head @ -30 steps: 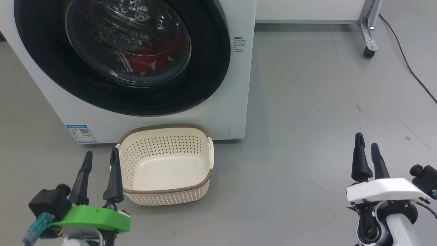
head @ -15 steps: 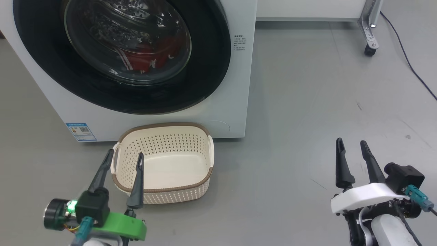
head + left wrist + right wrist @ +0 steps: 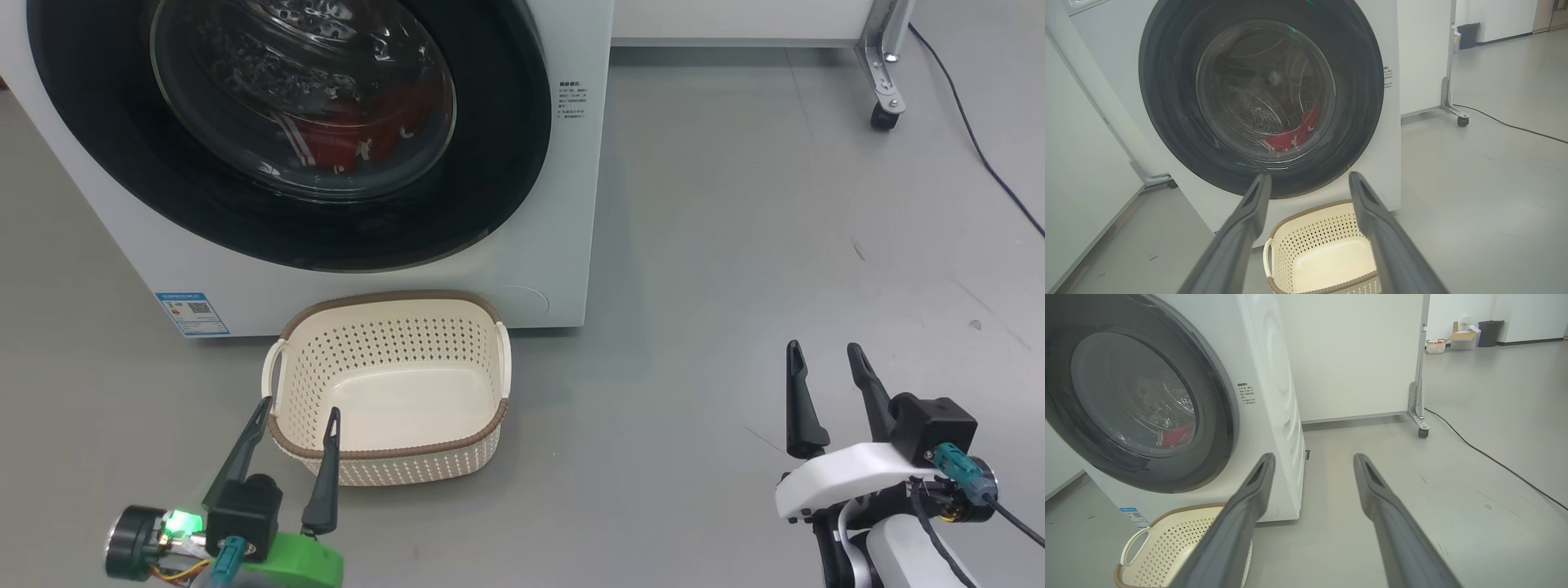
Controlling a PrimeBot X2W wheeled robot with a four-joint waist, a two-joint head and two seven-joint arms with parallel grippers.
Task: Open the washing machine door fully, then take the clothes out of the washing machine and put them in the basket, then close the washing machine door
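Observation:
The white washing machine (image 3: pixel 563 212) stands ahead with its round black-rimmed door (image 3: pixel 506 163) shut flat against the front. Through the glass I see the red clothes (image 3: pixel 351 139) lying low in the drum, also in the left wrist view (image 3: pixel 1290 136). The cream basket (image 3: pixel 392 457) sits empty on the floor just before the machine. My left gripper (image 3: pixel 298 408) is open, its fingertips over the basket's near left rim. My right gripper (image 3: pixel 820 349) is open over bare floor, well right of the machine. The right wrist view shows the door (image 3: pixel 1216 428) and the basket (image 3: pixel 1167 547) at its left.
A white partition on a wheeled metal foot (image 3: pixel 882 114) stands behind the machine at the right, and a dark cable (image 3: pixel 980 155) runs across the grey floor there. A white panel (image 3: pixel 1081 183) stands left of the machine.
Both grippers have drawn back toward the lower edge of the head view and turned; the left one shifted right to the basket's near rim, the right one shifted left. Both stayed open.

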